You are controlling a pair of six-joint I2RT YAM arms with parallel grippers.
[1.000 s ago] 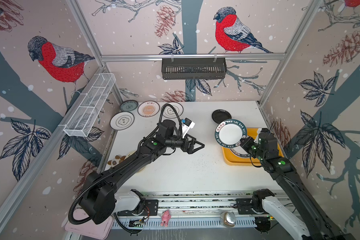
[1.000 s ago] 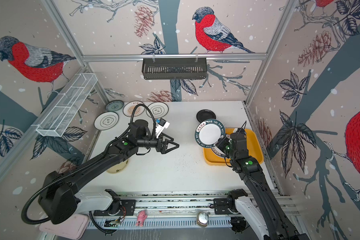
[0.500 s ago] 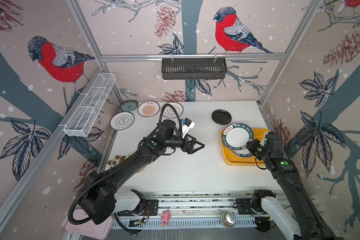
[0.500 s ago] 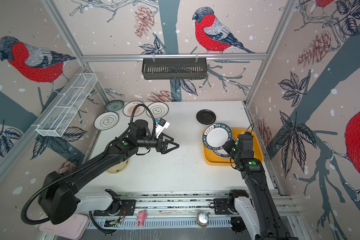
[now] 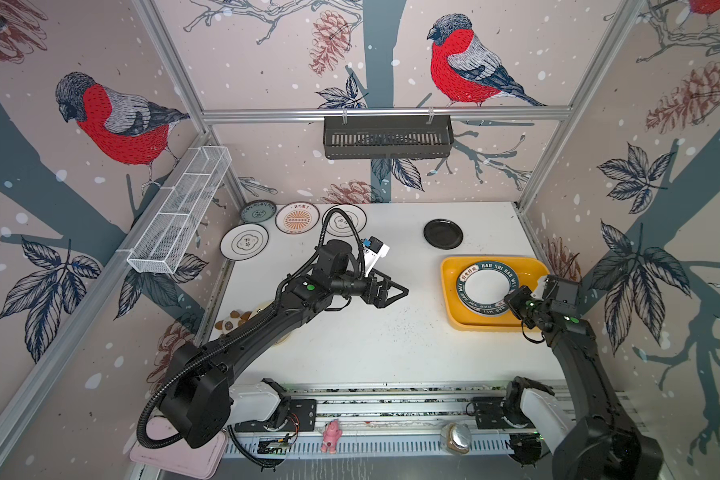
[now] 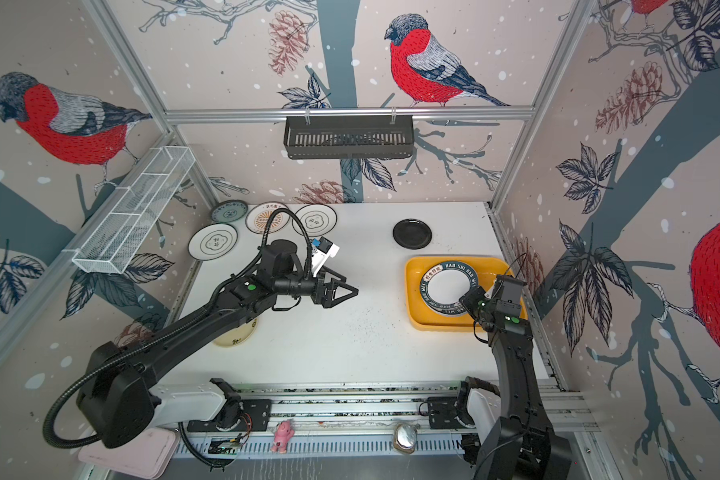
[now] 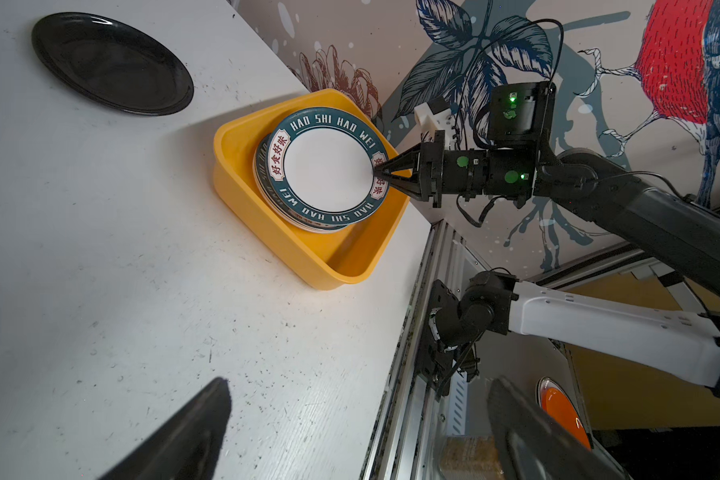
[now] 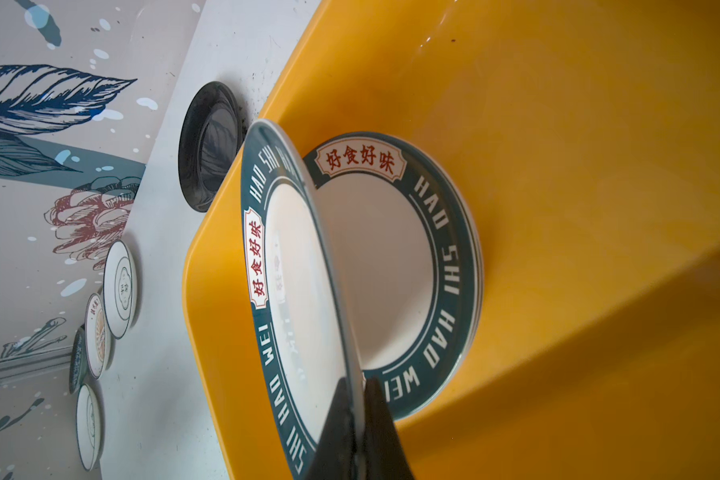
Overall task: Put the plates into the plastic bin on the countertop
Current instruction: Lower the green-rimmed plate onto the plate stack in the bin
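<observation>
Top views: my right claw [image 5: 509,297] was pinched shut on the rim of the round white plate with a teal lettered rim [image 5: 484,286], over the shallow yellow plastic bin [image 5: 449,299] at the right side of the white desk [image 5: 391,345]. Step, I judged: setting it down; next calls for lowering flat, then letting go. My left claw [image 5: 393,291] hovered mid-desk, arm stretched out.

Left wrist: my left claw's jaws stood wide, empty; right forearm level, reaching into the bin.

Right wrist: held plate tilted over a matching plate [image 8: 391,270] lying in the bin; contact unclear.
</observation>
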